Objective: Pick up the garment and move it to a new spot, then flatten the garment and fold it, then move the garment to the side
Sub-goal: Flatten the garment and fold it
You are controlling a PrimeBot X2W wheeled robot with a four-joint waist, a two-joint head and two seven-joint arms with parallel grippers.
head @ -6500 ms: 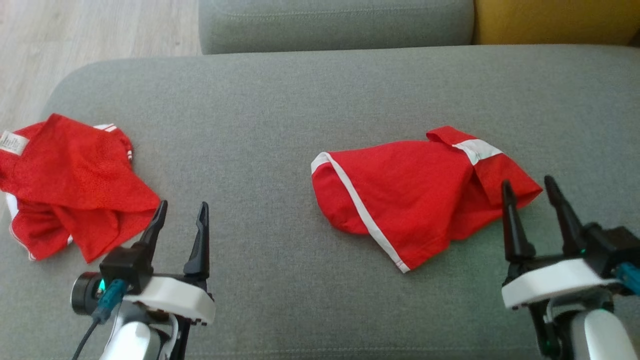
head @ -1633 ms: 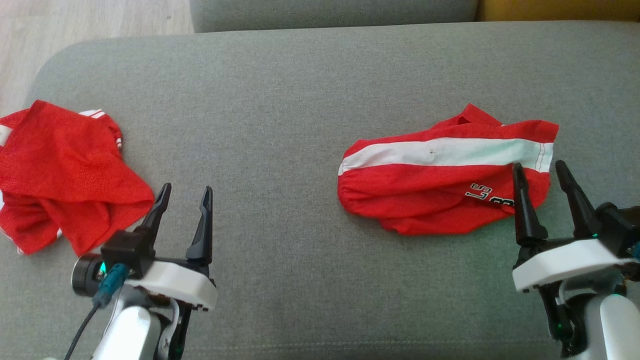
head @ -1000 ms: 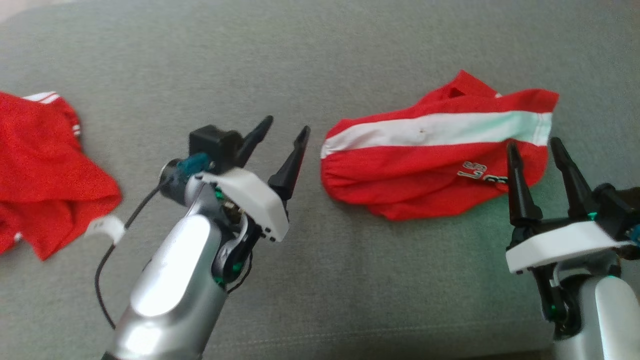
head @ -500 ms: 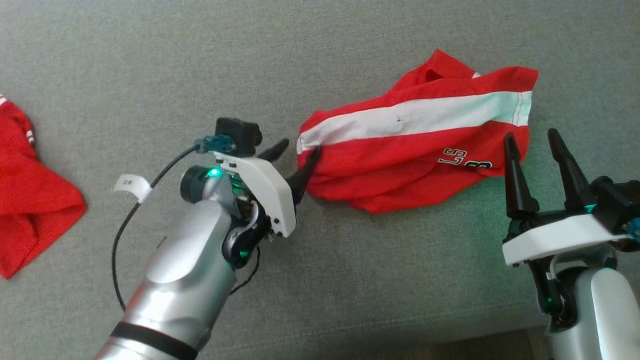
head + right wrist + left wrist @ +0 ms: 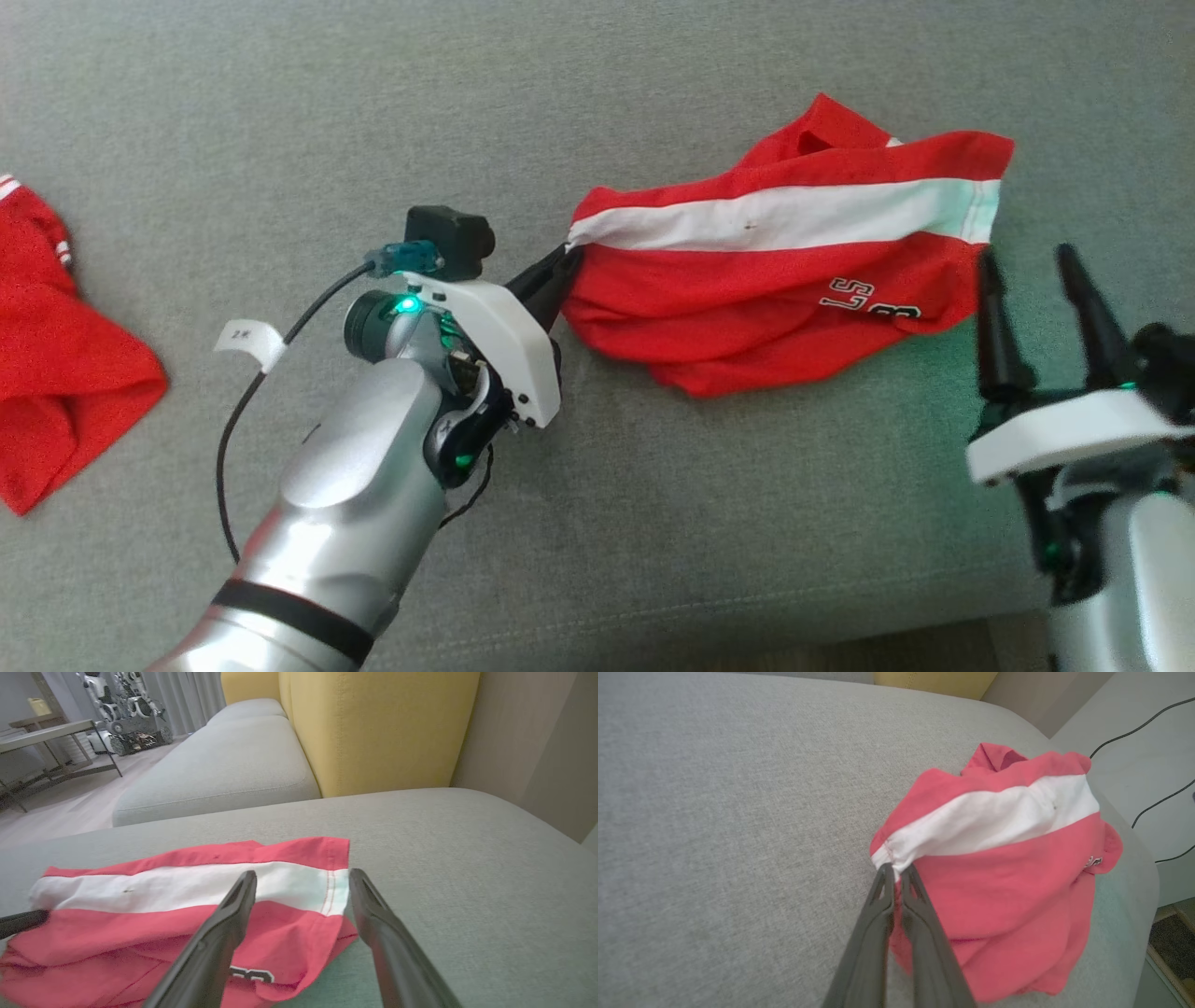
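The left gripper (image 5: pixel 564 254) is showing long black fingers (image 5: pixel 537 280) on a white plate (image 5: pixel 504 336) — its silver forearm (image 5: pixel 345 495) is carrying a black band (image 5: pixel 289 621) and a white-tagged black cable (image 5: pixel 222 448).

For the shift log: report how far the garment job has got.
Done: the grasp. The left pincer is shut on the red garment at its left end, by the white stripe. In hand: the pick-up; the garment lies crumpled on the grey sofa, not yet lifted clear. The right pincer stands open by its right end, holding nothing. Left: moving it, flattening, folding, setting it aside.
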